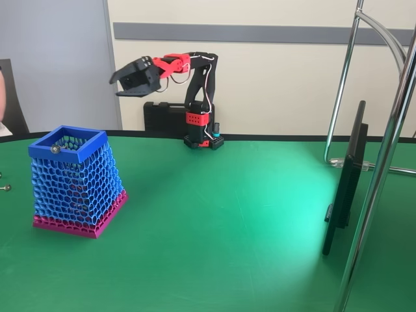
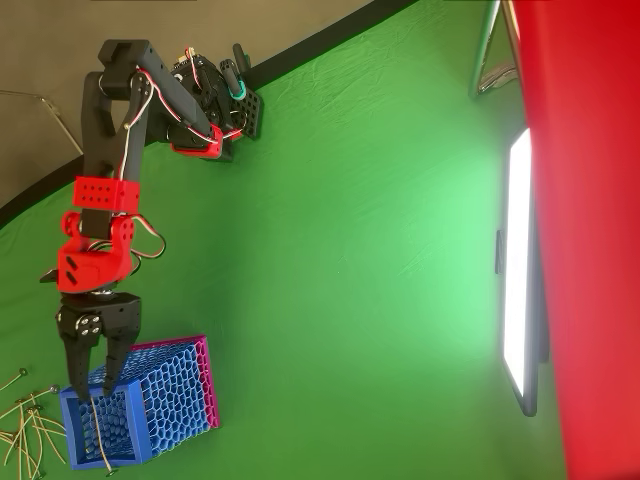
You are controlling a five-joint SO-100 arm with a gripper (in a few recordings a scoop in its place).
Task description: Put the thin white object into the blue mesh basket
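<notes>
Overhead view: gripper (image 2: 88,392) poised above the blue mesh basket (image 2: 150,405), over the rim's left part; jaws open. A thin white object (image 2: 97,432) rests in the basket's open mouth, its round end on the rim's near edge.

Fixed view: arm raised well above the green table (image 1: 227,221), gripper (image 1: 123,86) up and to the right of the basket (image 1: 77,182); the stick is too slender to make out here.

Also present: loose pile of similar thin sticks (image 2: 25,425) on the table left of the basket; their round grey ends (image 1: 5,188) near the table's left edge.

Risks, judged:
- Stick sits close to the rim, its round end resting on it.
- Honeycomb mesh is open, so a slender stick may poke through a cell.
</notes>
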